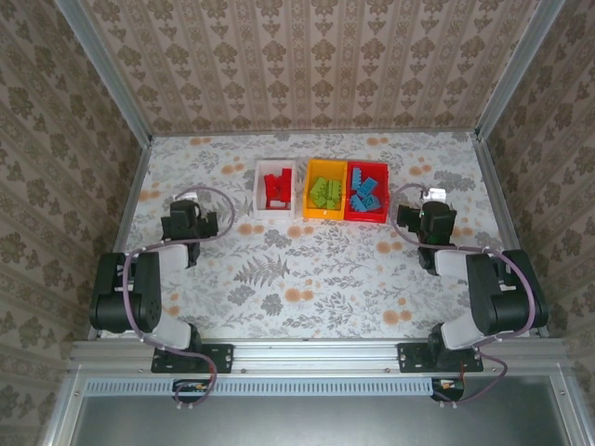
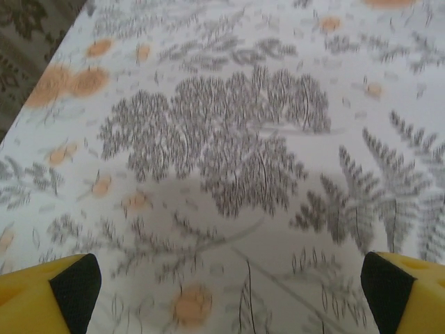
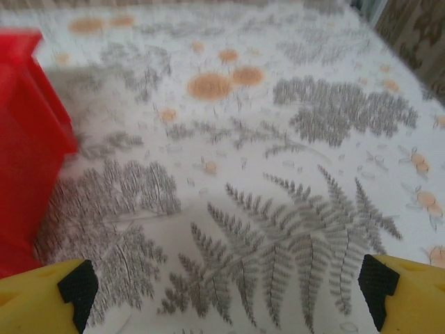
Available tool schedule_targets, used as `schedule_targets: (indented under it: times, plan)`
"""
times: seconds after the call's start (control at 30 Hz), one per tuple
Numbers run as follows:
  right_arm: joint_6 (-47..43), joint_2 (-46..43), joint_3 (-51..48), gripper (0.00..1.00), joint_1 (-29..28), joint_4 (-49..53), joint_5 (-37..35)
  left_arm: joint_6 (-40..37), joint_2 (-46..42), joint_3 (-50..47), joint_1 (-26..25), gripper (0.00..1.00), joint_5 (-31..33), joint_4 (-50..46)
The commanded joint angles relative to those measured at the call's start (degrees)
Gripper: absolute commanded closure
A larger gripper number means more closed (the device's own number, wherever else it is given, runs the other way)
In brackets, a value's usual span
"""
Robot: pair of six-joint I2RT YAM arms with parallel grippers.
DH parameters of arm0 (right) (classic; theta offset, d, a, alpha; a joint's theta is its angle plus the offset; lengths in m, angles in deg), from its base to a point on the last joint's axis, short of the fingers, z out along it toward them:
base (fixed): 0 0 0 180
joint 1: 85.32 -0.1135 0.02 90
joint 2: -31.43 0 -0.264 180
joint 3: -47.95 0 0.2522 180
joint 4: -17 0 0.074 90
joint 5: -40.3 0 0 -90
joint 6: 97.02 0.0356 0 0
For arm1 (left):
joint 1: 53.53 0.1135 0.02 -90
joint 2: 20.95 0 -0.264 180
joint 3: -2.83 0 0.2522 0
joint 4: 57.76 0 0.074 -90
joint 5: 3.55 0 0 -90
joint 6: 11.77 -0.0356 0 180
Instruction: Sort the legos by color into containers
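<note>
Top view: the three containers are sitting in a row at the far middle of the floral-print table (image 1: 316, 269). The white bin (image 1: 259, 190) is standing on the left, a little apart from the other two. The orange-yellow bin (image 1: 324, 167) and the red bin (image 1: 366, 219) are standing side by side, walls touching.

Contents: red legos (image 1: 275, 190) are lying in the white bin, lime green legos (image 1: 325, 193) in the orange-yellow bin, and light blue legos (image 1: 366, 193) in the red bin. The bricks are lying in loose heaps, too small to count.

Left gripper (image 2: 231, 287): the jaws are standing spread wide and gripping nothing. In its wrist view the yellow fingers with black pads (image 2: 75, 287) are showing at the two bottom corners, with bare printed tabletop between them. From above, this gripper is sitting left of the white bin and nearer the bases, well apart from it.

Right gripper (image 3: 228, 289): the jaws are likewise spread wide and gripping nothing. Its wrist camera is catching a corner of the red bin at the left edge, near the left finger but apart from it, and a fern print is lying between the pads. From above, this gripper is sitting just right of the red bin.

I cannot tell whether the left gripper is hovering or touching the tabletop.

Patterned wallpaper walls (image 1: 307, 56) are enclosing the table on three sides.
</note>
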State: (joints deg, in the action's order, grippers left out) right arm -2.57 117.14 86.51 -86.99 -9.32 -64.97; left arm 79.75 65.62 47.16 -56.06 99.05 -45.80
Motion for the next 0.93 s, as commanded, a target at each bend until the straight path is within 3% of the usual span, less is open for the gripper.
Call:
schedule_targets:
  times: [0.0,0.1,0.13,0.3,0.63,0.9]
  plan:
    - [0.2,3.5,-8.4,0.00,0.5,-25.0,2.4,-2.7,-1.1,-3.3,0.9,0.00,-5.9,13.8]
    - [1.7,1.6,-9.5,0.00,0.6,-23.3,0.5,-3.5,2.4,-10.7,0.8,0.00,-3.9,31.5]
    - [1.5,2.3,-8.8,0.01,0.6,-23.1,0.1,-1.4,0.7,-10.0,1.1,0.00,-3.2,26.6]
    - [0.4,2.0,-3.5,0.00,-0.5,-12.6,0.0,-2.1,1.6,-8.6,0.4,0.00,-1.9,26.0]
    - [-1.0,2.0,-5.1,0.01,-1.2,-16.1,0.6,-2.1,1.4,-8.5,0.3,0.00,-2.0,25.5]
    - [-1.1,2.2,-3.1,0.00,-1.1,-12.5,1.7,-2.3,1.6,-8.4,0.1,0.00,-1.7,25.3]
